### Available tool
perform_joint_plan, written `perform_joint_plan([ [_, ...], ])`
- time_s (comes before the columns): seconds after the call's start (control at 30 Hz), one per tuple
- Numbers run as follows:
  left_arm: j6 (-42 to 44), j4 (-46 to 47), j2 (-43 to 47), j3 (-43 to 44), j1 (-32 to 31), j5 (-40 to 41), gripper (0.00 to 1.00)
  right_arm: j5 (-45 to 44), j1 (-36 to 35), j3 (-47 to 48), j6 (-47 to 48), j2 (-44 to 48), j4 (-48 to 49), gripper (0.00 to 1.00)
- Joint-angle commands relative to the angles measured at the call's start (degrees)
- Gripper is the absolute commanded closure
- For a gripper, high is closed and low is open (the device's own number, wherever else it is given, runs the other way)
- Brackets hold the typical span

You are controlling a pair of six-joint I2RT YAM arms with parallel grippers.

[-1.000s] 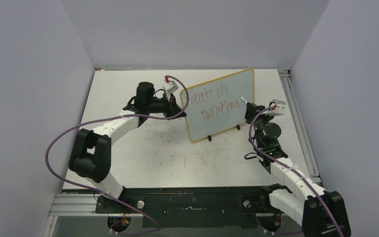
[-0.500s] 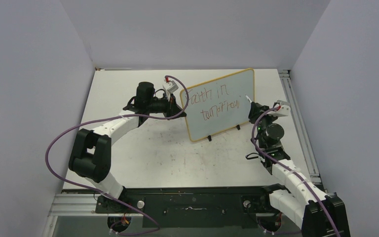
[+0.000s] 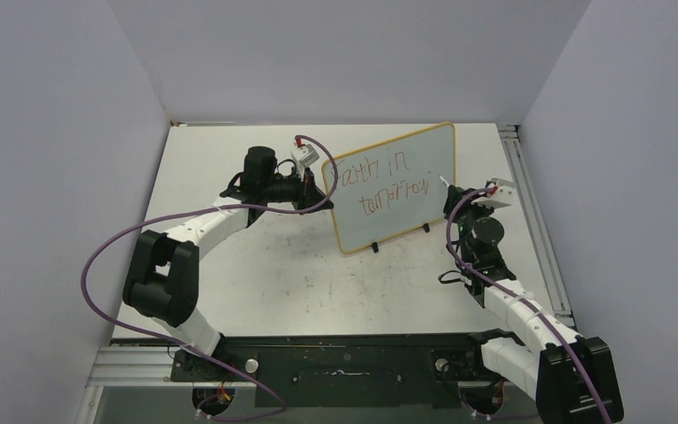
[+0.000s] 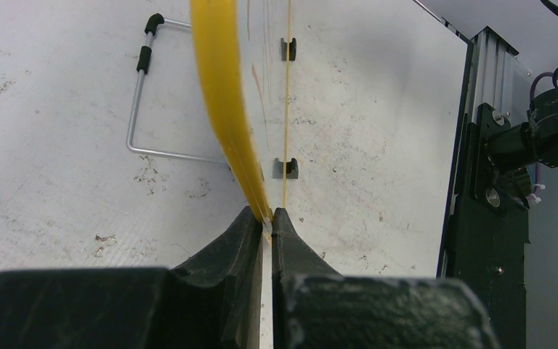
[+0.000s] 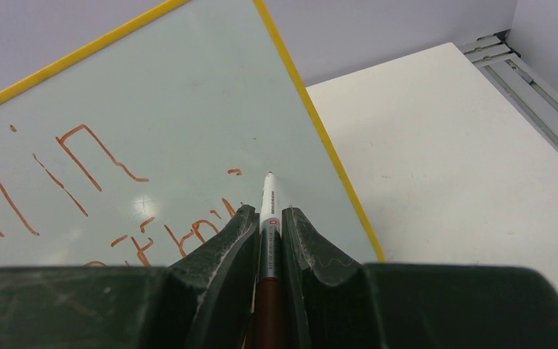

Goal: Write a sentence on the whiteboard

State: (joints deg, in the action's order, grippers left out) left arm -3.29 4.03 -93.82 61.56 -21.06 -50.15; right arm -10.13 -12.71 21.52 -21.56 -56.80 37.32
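The whiteboard [image 3: 425,152] stands upright on two black feet [image 3: 375,246] mid-table, yellow-framed. The sentence [image 3: 387,182] reads roughly "Faith in" over "tomorrow" in reddish-brown letters [image 5: 80,156]. My left gripper [image 3: 320,190] is shut on the board's left edge; in the left wrist view its jaws [image 4: 267,215] pinch the yellow frame [image 4: 221,109]. My right gripper [image 3: 456,196] is shut on a brown-and-white marker [image 5: 269,203]. The marker's tip is at the board near its right edge, beside a short fresh dash [image 5: 234,172]; I cannot tell whether it touches.
A bent wire stand [image 4: 136,102] lies on the table behind the board. An aluminium rail [image 3: 530,203] runs along the table's right side, and a black base plate [image 3: 344,362] crosses the near edge. Grey walls close in on three sides.
My right gripper has shifted slightly to the right along the board with the marker, towards the board's right edge. The left arm and the board have not moved.
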Motion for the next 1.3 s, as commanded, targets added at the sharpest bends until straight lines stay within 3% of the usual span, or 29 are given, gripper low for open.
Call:
perform_joint_plan([
  [0.0, 1.00, -2.01, -0.22, 1.76, -0.39, -1.25, 1.00, 0.61, 0.48, 0.09, -0.09, -0.91, 3.56, 0.95],
  [0.67, 1.00, -2.01, 0.04, 1.80, -0.50, -1.35, 1.00, 5.38, 0.51, -0.59, -0.67, -1.81, 1.05, 0.95],
  [1.27, 1.00, -1.97, -0.06, 1.76, -0.56, -1.33, 1.00, 0.58, 0.52, -1.40, -1.08, -2.30, -0.03, 0.95],
])
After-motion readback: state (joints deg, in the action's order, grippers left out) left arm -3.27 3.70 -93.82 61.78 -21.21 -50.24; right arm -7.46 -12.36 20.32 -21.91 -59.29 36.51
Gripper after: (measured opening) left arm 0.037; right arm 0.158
